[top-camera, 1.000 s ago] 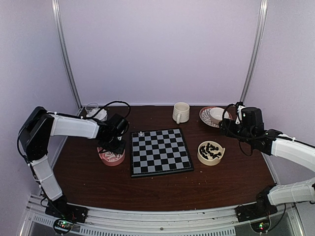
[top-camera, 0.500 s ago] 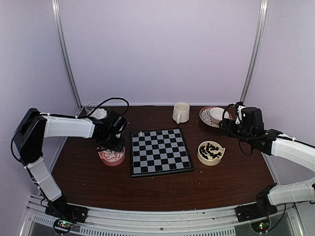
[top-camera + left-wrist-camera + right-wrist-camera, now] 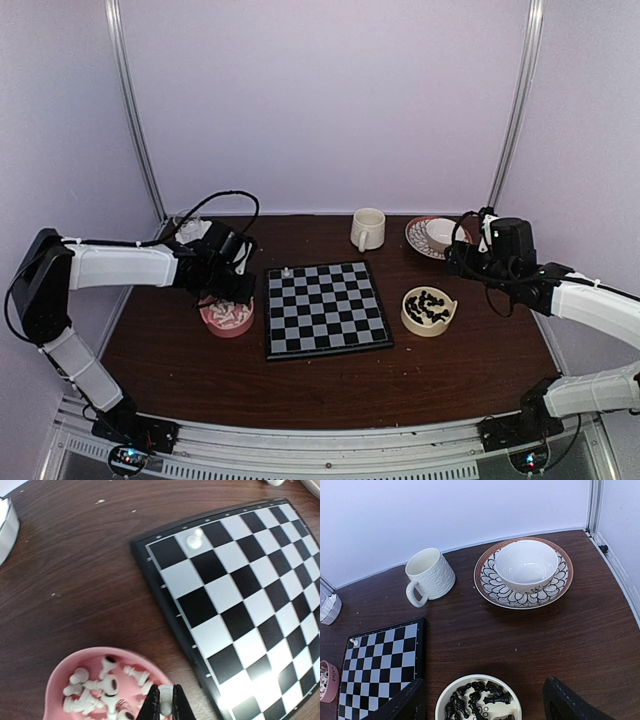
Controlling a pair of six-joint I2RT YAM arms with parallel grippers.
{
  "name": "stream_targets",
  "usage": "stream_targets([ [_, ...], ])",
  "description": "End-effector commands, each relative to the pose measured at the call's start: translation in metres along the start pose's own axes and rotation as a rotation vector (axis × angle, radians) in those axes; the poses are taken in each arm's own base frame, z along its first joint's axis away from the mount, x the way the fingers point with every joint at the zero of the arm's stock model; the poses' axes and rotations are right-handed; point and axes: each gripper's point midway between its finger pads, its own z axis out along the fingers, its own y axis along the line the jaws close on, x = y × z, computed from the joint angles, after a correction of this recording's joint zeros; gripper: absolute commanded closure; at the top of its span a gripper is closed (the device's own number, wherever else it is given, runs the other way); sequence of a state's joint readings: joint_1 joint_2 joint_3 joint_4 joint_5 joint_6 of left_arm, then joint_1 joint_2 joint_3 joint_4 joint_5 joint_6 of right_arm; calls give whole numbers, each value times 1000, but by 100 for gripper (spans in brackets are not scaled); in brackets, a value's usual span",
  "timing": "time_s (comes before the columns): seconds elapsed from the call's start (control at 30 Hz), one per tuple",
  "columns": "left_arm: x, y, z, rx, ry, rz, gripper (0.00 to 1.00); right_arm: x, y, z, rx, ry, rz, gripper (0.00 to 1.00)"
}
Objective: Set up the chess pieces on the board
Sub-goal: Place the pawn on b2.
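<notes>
Just at the pink bowl's (image 3: pixel 60 680) rim, L gripper (image 3: pixel 163 708) pinches one white piece (image 3: pixel 165 704), beside the board (image 3: pixel 240 605). A lone white pawn (image 3: pixel 194 538) stands on its far row, nr the left corner. R gripper (image 3: pixel 485 702) hangs wide open, empty, nr cream bowl (image 3: pixel 445 700) w/ black pieces (image 3: pixel 475 695).

We've got the board (image 3: pixel 327 308) flat mid-table, black/grey checks. One white piece (image 3: pixel 194 538) upright on far row nr left corner. Other white pieces (image 3: pixel 95 692) heaped in pink bowl (image 3: pixel 55 687), one nipped by left gripper (image 3: pixel 164 707). Black pieces (image 3: pixel 477 697) piled in cream bowl (image 3: pixel 480 677).
</notes>
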State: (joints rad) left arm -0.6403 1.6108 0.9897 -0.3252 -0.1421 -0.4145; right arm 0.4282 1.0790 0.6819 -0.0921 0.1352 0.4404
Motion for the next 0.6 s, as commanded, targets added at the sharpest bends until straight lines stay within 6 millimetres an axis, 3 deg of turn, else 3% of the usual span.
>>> stream_targets([
  [0.0,-30,-28,4,131,-70,-19,94,-11,5,-2,-6,-33,3,18],
  [0.3,-57,-49,37,166,-47,-69,95,-11,5,-2,-9,-34,5,18],
  [0.57,-66,-50,59,132,-39,-39,95,-12,5,-4,-11,-38,7,18],
])
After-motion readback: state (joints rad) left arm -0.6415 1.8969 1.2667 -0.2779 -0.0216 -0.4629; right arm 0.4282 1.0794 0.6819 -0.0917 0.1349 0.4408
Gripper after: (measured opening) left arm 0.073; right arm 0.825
